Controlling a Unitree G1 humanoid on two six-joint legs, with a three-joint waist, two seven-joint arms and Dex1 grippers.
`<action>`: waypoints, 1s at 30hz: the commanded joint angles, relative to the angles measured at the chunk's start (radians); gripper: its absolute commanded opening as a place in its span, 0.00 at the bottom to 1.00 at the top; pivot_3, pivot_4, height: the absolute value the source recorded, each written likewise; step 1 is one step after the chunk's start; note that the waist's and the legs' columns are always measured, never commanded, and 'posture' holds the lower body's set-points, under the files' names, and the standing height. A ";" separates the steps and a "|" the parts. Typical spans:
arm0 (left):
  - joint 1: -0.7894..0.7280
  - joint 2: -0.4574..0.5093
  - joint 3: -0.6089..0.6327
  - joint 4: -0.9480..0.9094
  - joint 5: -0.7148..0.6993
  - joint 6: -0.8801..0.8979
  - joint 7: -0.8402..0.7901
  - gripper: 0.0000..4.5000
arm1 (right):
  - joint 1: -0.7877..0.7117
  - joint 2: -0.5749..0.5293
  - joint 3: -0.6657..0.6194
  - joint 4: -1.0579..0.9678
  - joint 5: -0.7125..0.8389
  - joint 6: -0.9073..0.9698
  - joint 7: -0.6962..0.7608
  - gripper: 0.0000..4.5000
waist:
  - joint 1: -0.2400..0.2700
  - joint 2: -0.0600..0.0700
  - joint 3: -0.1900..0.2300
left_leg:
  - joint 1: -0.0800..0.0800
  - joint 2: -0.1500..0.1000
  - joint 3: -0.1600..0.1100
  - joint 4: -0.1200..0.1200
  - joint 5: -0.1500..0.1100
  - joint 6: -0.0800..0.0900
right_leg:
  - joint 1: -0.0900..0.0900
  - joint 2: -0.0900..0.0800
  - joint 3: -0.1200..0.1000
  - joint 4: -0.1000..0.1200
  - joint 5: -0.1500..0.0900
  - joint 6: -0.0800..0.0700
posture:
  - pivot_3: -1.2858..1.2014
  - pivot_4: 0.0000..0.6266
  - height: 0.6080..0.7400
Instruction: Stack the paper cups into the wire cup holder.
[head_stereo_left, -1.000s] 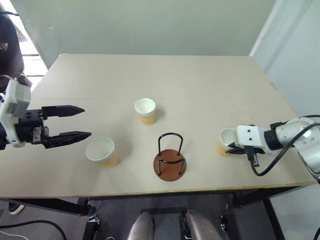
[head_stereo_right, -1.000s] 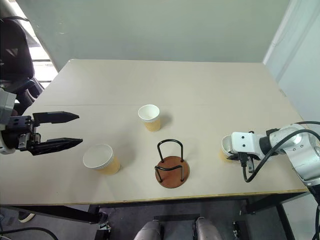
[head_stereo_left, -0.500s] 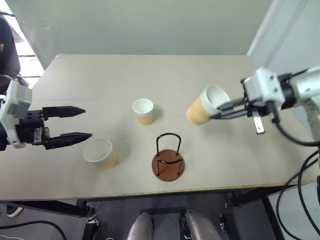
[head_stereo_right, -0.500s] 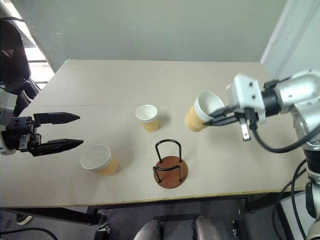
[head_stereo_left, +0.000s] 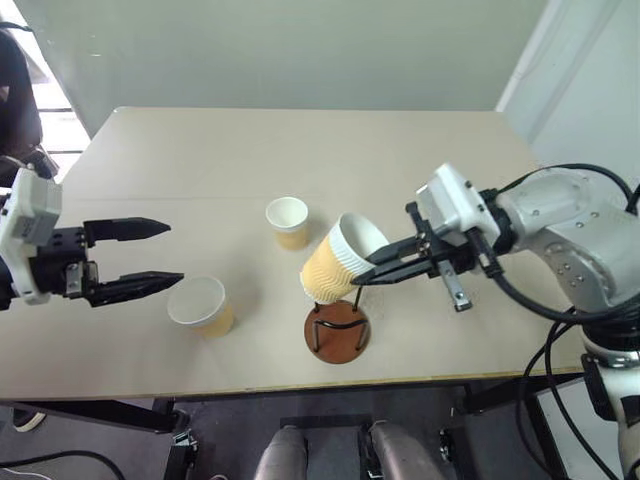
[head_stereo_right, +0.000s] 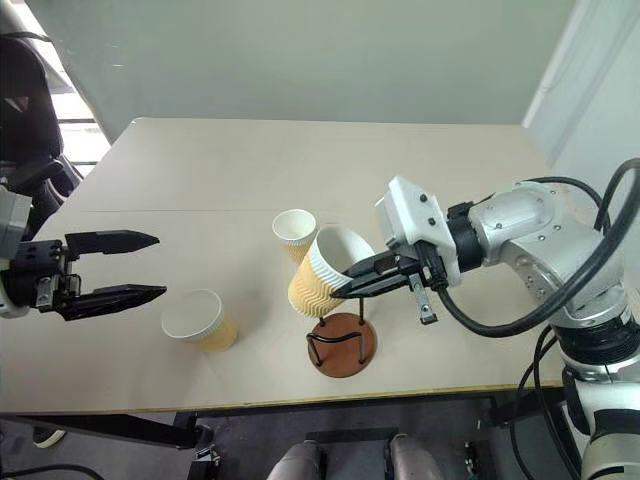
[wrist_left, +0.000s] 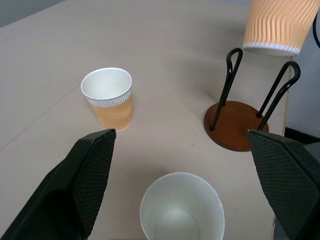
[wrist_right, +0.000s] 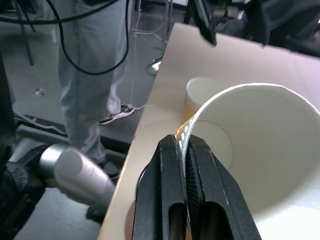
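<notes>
My right gripper (head_stereo_left: 357, 279) is shut on the white rim of a tan ribbed paper cup (head_stereo_left: 336, 264). The cup hangs tilted just above the wire cup holder (head_stereo_left: 337, 328), mouth toward the gripper; the right wrist view shows both fingers (wrist_right: 172, 170) pinching that rim. A second paper cup (head_stereo_left: 288, 221) stands upright at the table's middle. A third (head_stereo_left: 201, 305) stands at the front left, just right of my open left gripper (head_stereo_left: 170, 252). In the left wrist view, the near cup (wrist_left: 181, 207) lies between the spread fingers, with the holder (wrist_left: 236, 124) beyond.
The beige table (head_stereo_left: 400, 160) has bare room at the back and on the right. Its front edge runs just below the holder. A person's legs (wrist_right: 95, 60) stand on the floor beside the table in the right wrist view.
My right arm lifted its cup off the table's right side and carried it left, to just above the holder. The left gripper stayed open and still.
</notes>
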 joint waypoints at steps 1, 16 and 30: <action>0.015 0.006 0.061 -0.039 -0.014 0.009 0.010 1.00 | 0.015 -0.010 0.014 -0.007 -0.029 -0.032 0.012 0.01 | 0.000 0.000 0.000 | 0.000 0.000 0.000 0.000 0.000 0.000 | 0.000 0.000 0.000 0.000 0.000 0.000 | 0.52 0.24 1.00; 0.095 0.002 0.149 -0.096 -0.022 0.040 0.018 1.00 | 0.055 -0.025 0.101 0.002 -0.155 -0.111 0.053 0.01 | -0.001 0.000 0.000 | 0.000 0.000 -0.001 -0.001 0.000 0.000 | 0.000 0.000 0.000 0.000 0.000 -0.001 | 0.52 0.24 1.00; 0.093 0.024 0.127 -0.092 -0.006 0.023 0.000 1.00 | 0.034 -0.030 0.094 0.054 -0.216 -0.169 0.090 1.00 | -0.001 0.000 0.000 | 0.000 0.000 -0.001 -0.001 -0.001 0.000 | 0.000 0.000 0.000 0.000 0.001 -0.001 | 0.52 0.24 1.00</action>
